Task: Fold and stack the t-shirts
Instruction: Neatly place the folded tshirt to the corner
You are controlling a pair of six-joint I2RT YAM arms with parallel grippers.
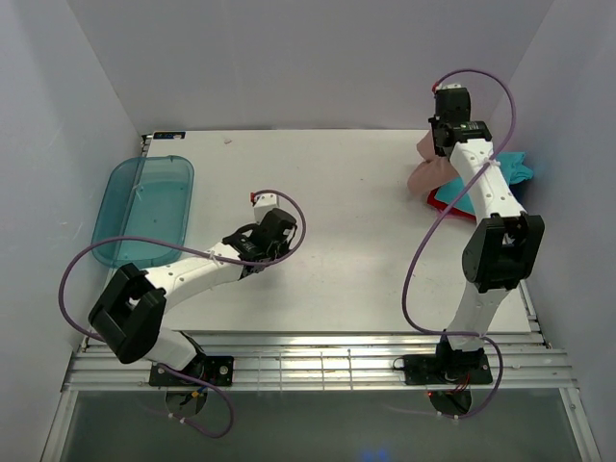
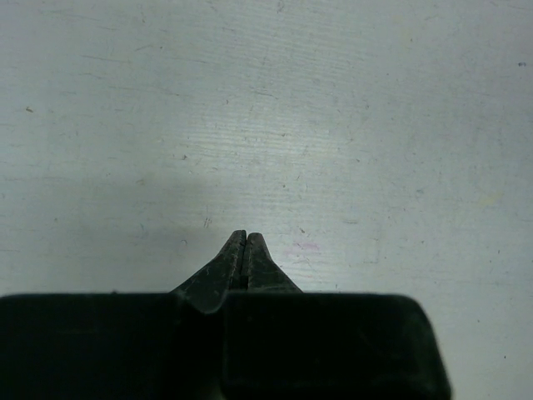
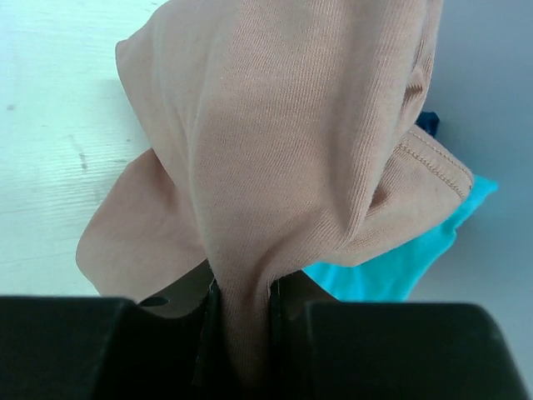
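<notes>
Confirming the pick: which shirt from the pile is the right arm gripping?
The dusty-pink t-shirt: it alone is pinched in the right jaws; the turquoise t-shirt and red t-shirt lie ungripped.

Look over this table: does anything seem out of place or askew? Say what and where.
The teal tray seems to jut past the table's left edge. At the far right corner the t-shirts lie in a crumpled heap, unfolded: the right claw pinches the dusty-pink t-shirt, bunched above a turquoise one.
</notes>
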